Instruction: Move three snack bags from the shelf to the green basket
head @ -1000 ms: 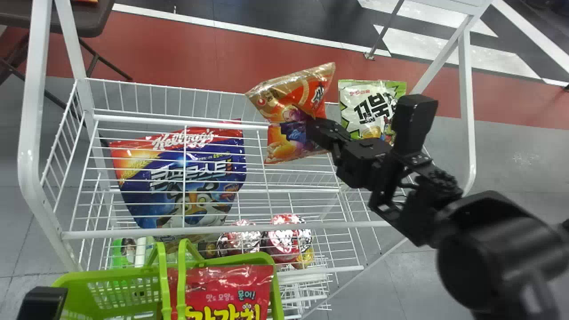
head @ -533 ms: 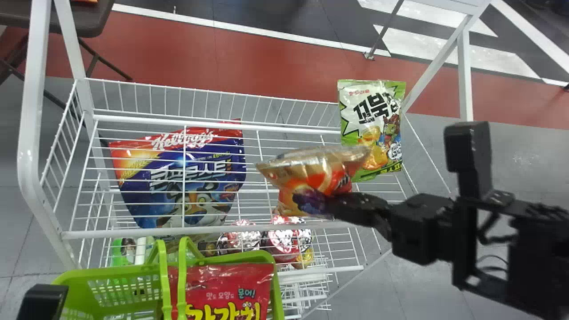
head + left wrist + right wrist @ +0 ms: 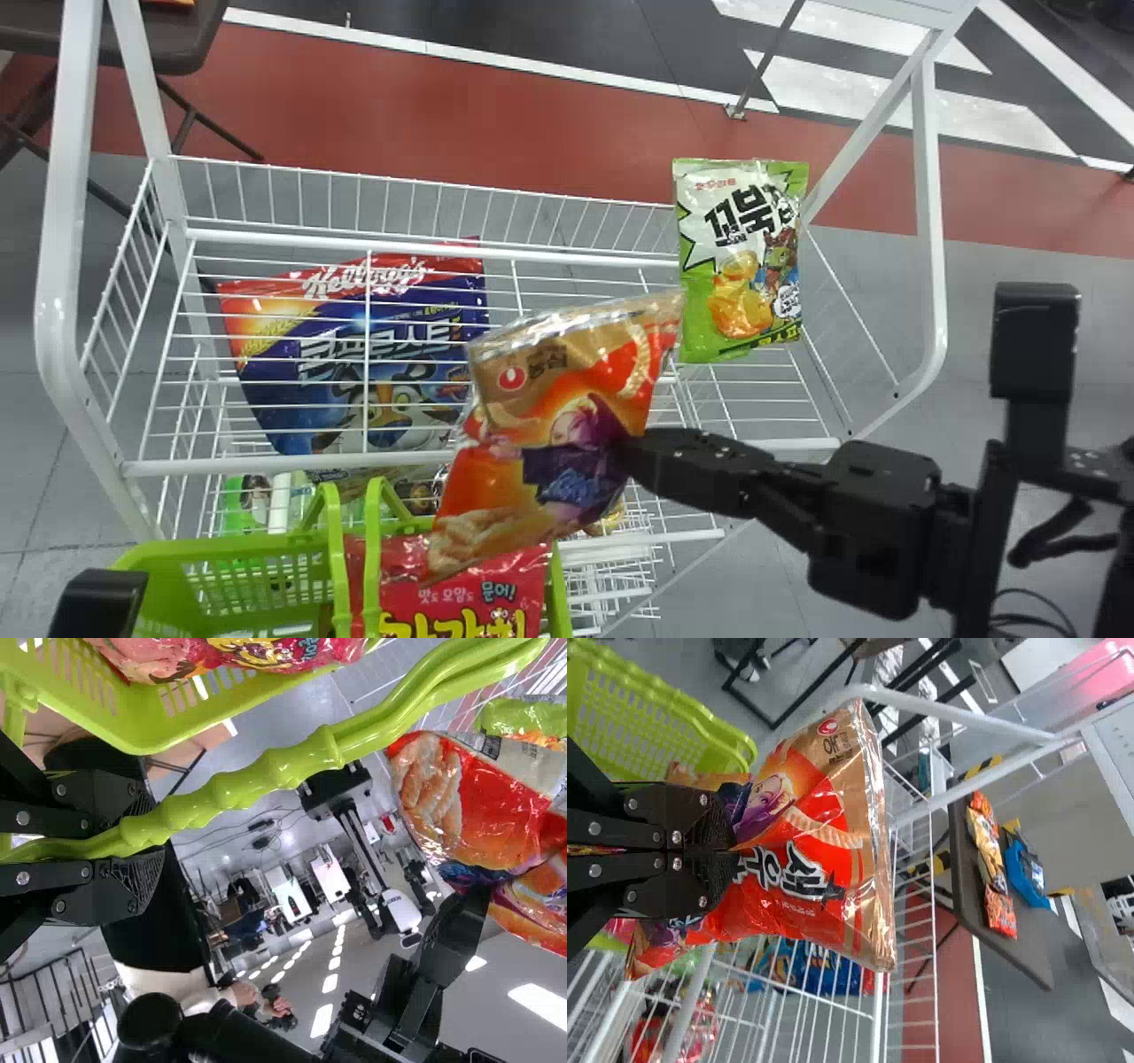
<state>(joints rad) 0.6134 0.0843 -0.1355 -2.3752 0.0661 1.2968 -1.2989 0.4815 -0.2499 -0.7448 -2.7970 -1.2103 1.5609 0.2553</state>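
Observation:
My right gripper (image 3: 625,456), right gripper (image 3: 725,849) in its wrist view, is shut on the orange snack bag (image 3: 567,372). That bag hangs tilted over the shelf's front edge, partly covering the back right of the green basket (image 3: 226,542). A red snack bag (image 3: 474,589) stands in the basket. A green-and-white snack bag (image 3: 742,257) leans upright at the shelf's right. My left gripper (image 3: 97,594), at the head view's lower left, holds the basket's handle (image 3: 283,766); the left wrist view has the left gripper (image 3: 143,835) shut around it.
A blue-and-red cereal bag (image 3: 363,354) lies behind white shelf wires (image 3: 567,346). Packs (image 3: 266,501) stand lower, behind the basket. A white post (image 3: 71,266) rises at the left. Other bags lie on a dark table (image 3: 1019,943).
The right gripper has drawn the orange bag back and down from the shelf toward the basket, exposing the green-and-white bag. The left gripper and basket have shifted slightly.

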